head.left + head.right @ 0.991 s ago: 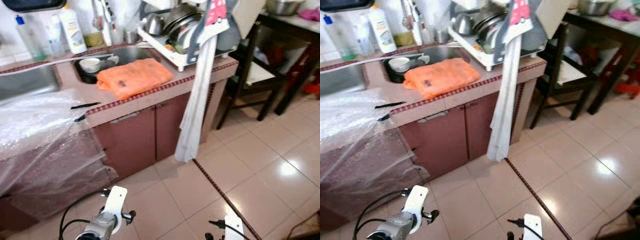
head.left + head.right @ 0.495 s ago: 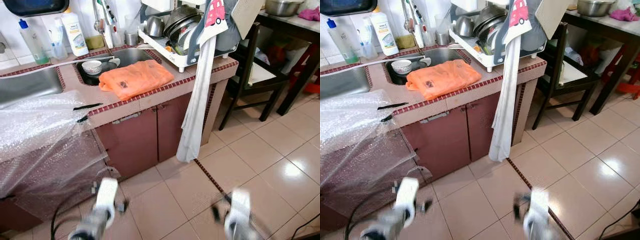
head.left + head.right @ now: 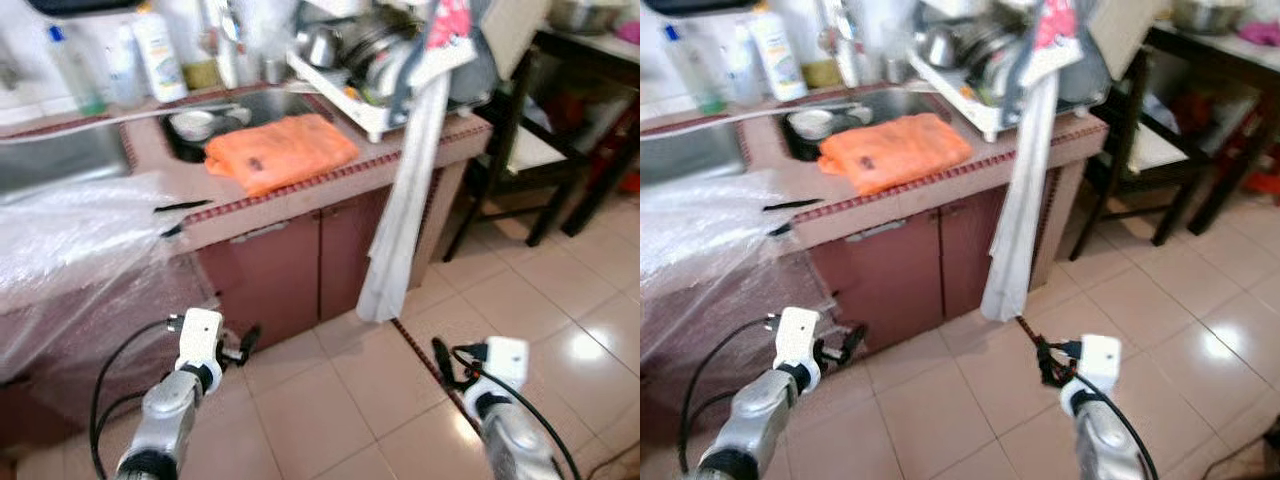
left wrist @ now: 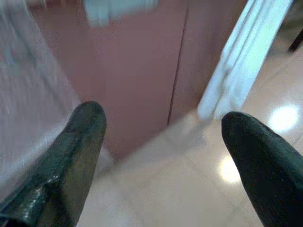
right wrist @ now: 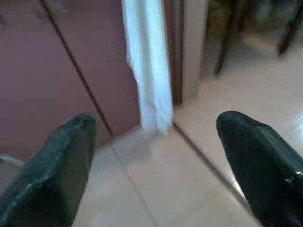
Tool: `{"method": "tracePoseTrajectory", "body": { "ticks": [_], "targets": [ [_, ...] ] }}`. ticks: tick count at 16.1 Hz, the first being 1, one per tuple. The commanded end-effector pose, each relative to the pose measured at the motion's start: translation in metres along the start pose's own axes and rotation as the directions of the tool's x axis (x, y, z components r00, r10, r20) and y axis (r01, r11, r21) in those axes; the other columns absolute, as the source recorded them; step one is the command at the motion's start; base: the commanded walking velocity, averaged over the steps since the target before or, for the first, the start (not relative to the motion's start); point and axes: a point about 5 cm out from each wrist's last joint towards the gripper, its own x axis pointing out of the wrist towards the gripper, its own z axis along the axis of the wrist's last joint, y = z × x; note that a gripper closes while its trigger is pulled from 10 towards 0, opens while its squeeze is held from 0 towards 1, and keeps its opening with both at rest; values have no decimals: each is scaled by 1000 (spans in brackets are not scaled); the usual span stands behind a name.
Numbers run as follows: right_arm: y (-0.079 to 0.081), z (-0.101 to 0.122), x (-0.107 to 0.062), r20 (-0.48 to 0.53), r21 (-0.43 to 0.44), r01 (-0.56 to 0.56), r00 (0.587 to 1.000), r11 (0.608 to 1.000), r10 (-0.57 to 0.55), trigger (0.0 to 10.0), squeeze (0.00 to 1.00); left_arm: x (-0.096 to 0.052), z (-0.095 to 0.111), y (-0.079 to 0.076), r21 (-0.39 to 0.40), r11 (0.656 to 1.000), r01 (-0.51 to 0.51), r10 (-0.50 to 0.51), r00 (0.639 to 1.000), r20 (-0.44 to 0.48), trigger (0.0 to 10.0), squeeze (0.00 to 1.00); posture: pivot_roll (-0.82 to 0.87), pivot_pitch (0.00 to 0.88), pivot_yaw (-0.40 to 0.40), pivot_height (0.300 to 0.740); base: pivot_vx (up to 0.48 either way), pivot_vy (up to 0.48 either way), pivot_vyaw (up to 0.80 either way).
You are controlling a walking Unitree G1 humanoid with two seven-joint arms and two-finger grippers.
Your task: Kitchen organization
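So the robot's standing on the tiled floor (image 3: 330,400) facing the kitchen counter (image 3: 300,185), pics are a bit blurry. Main thing on the counter is an orange cloth (image 3: 280,150), folded-ish and rumpled with a dark spot on it, lying right at the counter's front edge, just in front of the sink (image 3: 250,105). There's a small white bowl (image 3: 195,123) in the sink at its left side. The dish rack (image 3: 385,70), stuffed with metal pots and lids, sits at the counter's right end, and a long white towel (image 3: 405,210) hangs from it, down over the front edge and past the red cabinet doors (image 3: 290,260), ending near the floor. Bottles (image 3: 160,50) are lined up along the back edge by the wall. The left part of the counter is draped in bubble wrap (image 3: 70,250) that spills over the front, with a thin black stick-like thing (image 3: 180,206) beside it near the edge.

Left gripper (image 3: 240,345) is held low in front of the cabinet doors, fingers (image 4: 71,156) spread wide, nothing in them. Right gripper (image 3: 438,362) is also low, over the floor just below the towel's hanging end, spread wide too (image 5: 251,161) and holding nothing.

Open floor to the right, then a dark chair (image 3: 510,140) and table (image 3: 590,50) past the counter's end
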Motion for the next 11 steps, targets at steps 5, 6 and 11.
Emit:
{"method": "tracePoseTrajectory", "body": {
  "ticks": [5,6,11],
  "targets": [
    [-4,21,-51,58,-67,0,998,998,4,10000,0,-43,-14,-7,38,998,-46,42,993,106,10000,0,-74,0,27,740,0,0,0],
    [-5,24,-59,69,-61,20,997,998,-16,10000,0,-52,-19,-4,79,995,-57,50,994,97,10000,0,-68,0,20,740,0,0,0],
    [10,34,-77,95,-86,89,992,992,-81,10000,0,-81,-11,-5,173,984,-34,5,986,166,10000,0,-67,0,9,740,0,0,0]
  ]
}}
